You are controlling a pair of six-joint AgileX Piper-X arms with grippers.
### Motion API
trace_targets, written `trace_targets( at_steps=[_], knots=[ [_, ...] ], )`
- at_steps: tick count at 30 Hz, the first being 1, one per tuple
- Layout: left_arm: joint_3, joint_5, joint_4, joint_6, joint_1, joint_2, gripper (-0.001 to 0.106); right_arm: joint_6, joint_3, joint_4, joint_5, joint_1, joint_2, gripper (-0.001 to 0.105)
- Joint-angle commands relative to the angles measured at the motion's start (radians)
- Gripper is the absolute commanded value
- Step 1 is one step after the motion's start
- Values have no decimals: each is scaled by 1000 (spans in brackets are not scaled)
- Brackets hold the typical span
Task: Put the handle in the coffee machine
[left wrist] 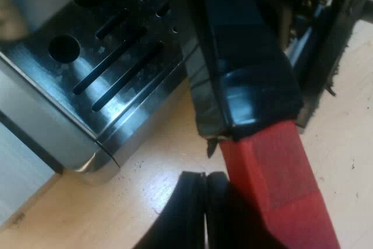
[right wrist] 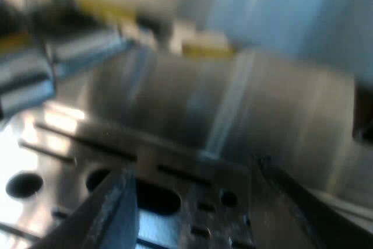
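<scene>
Pale tabletop point(left wrist: 157, 144) under the espresso machine's drip tray point(left wrist: 116, 56). The holder's red-ended handle point(left wrist: 268, 167) hangs beside the tray. Left hand point(left wrist: 204, 202) is pinched closed beneath it, gripping nothing; right hand point(right wrist: 195, 214) is spread above the tray. A nudge may slide off, leaving the holder unlocked.

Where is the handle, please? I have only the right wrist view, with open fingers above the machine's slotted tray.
Observer: The left wrist view has the handle close to its camera, beside the corner of the tray and above the table.
Operator: Thank you. Does the left gripper hold it?
Observer: It seems not. The left gripper is shut with nothing between its fingers, right beside the red end.
Operator: Is the handle locked in?
Observer: I cannot tell; its far end runs into shadow, so the metal part is hidden.
</scene>
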Motion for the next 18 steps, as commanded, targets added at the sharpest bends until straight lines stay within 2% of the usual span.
trace_targets(
  at_steps=[1, 6, 12, 15, 18],
  knots=[
    [0, 76, 30, -10, -15, -15, 0, -10, 1, 40, -20, 4, -22, 48],
    [0, 76, 31, -10, -15, -37, 0, 18, 83, 41, -42, 10, -90, 48],
    [0, 83, 28, -10, -15, -84, 0, 15, 193, 41, -47, 29, -199, 48],
    [0, 139, 30, -30, -15, -95, 0, 21, 252, 41, -146, 29, -283, 48],
    [0, 144, 30, -52, -17, -94, 0, 25, 294, 41, -176, 29, -367, 48]
  ],
)
